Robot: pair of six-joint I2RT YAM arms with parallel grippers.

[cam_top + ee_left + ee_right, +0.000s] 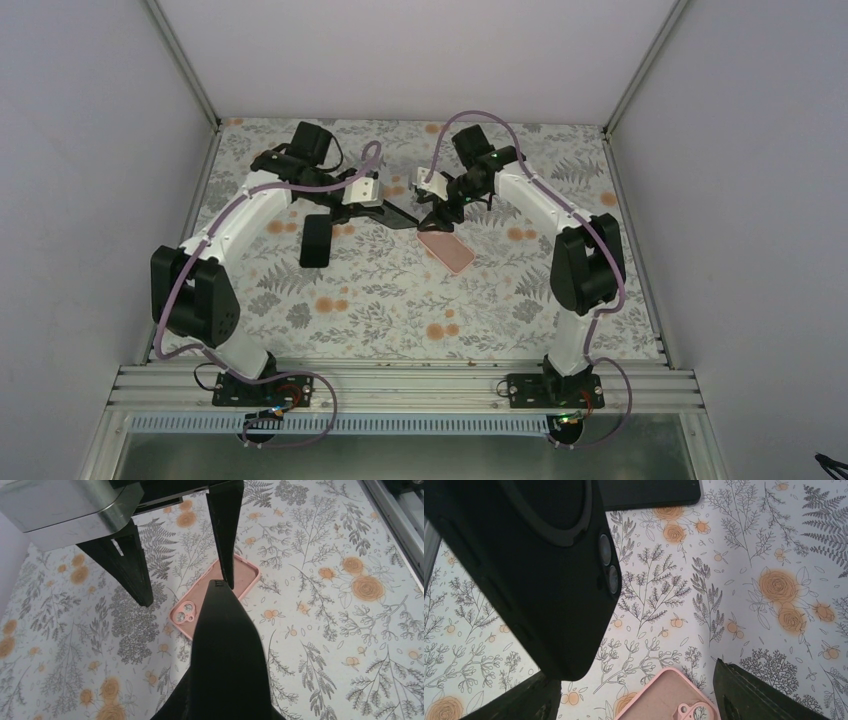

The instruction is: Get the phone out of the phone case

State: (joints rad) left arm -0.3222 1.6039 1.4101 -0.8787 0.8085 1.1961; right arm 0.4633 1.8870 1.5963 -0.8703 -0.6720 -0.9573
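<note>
A black phone in a black case (408, 218) is held edge-on off the table by my left gripper (392, 212), which is shut on it. It fills the lower middle of the left wrist view (225, 645) and hides my left fingers. In the right wrist view (524, 555) its back, ring and two lenses show at upper left. My right gripper (438, 212) is open (634, 672) at the phone's far end. One finger (225, 545) is at the phone's tip, the other (132, 570) stands apart. An empty pink case (447, 251) lies open side up on the table below both grippers (245, 577) (669, 695).
A flat black slab, phone or case, (316, 241) lies on the floral table left of the grippers and shows at the top of the right wrist view (649, 492). A metal rail (400, 385) runs along the near edge. Walls close the sides and back.
</note>
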